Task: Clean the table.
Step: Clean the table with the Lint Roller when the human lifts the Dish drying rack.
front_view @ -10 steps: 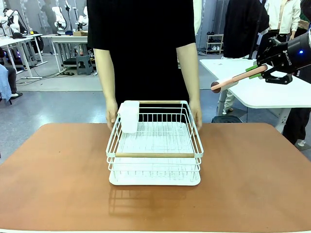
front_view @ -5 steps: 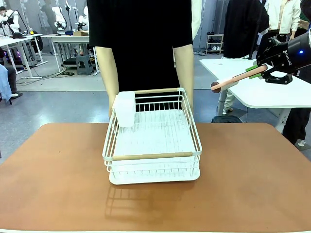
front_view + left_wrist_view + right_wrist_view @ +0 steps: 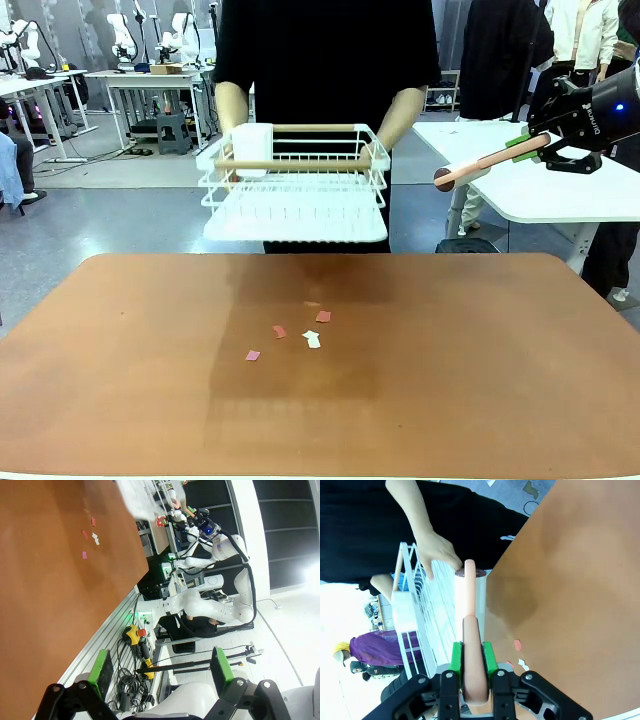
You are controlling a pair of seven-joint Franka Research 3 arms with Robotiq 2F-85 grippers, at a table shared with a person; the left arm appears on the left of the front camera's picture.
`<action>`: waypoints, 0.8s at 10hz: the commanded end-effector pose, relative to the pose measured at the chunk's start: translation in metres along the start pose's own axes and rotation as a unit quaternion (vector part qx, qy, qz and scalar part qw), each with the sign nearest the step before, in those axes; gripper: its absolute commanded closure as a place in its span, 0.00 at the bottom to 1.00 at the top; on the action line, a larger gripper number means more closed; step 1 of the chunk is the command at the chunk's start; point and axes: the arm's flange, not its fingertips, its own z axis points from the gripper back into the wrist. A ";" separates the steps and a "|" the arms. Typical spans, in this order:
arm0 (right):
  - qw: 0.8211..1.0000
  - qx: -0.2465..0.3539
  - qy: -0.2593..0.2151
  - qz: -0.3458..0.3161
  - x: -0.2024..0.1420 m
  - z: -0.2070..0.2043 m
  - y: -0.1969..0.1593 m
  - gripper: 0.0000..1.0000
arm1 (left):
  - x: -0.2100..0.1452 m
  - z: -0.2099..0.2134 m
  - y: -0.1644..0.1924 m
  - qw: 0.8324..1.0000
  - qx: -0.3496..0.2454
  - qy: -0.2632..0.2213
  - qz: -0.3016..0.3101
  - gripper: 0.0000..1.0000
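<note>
Table (image 3: 480, 380) fills foreground, reddish-brown top carrying few small scraps (image 3: 300, 335) near middle; person (image 3: 320, 60) at far side holds white wire rack (image 3: 295, 190) in air above far edge; right gripper (image 3: 530, 148) raised beyond table's far right corner, well apart from top, fingers clamped on pink rod (image 3: 480, 165); left gripper (image 3: 161, 669) fingers spread wide apart; in left wrist view table lies ahead and to one side of fingertips, not touching

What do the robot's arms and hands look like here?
Right arm: glossy white rounded links, blue light near the wrist. Right hand: black body, green pads, white lettering too small to read. Left hand: black linkage fingers, green pads.
</note>
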 end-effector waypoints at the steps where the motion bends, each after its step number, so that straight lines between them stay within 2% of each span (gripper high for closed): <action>1: 1.000 0.002 -0.001 0.001 0.000 0.001 0.001 0.85 | -0.001 0.003 0.000 1.000 0.003 -0.003 0.000 0.00; 2: 1.000 0.000 0.000 0.000 0.000 0.000 0.000 0.78 | -0.001 0.003 0.000 1.000 0.003 -0.003 0.000 0.00; 3: 0.999 -0.007 0.034 0.016 0.007 0.004 0.001 0.78 | -0.001 0.003 0.000 1.000 0.003 -0.003 0.000 0.00; 4: 0.993 -0.007 0.098 0.065 0.013 0.010 0.003 0.78 | -0.001 0.003 0.000 1.000 0.003 -0.003 0.000 0.00; 5: 0.985 -0.014 0.163 0.059 0.023 0.016 0.010 0.78 | -0.001 0.003 0.000 1.000 0.003 -0.003 0.000 0.00; 6: 0.970 -0.031 0.219 0.100 0.028 0.020 0.022 0.78 | -0.001 0.003 0.000 1.000 0.003 -0.003 0.000 0.00; 8: 0.938 -0.084 0.275 0.191 0.024 0.004 0.023 0.78 | -0.001 0.003 0.000 1.000 0.003 -0.003 0.000 0.00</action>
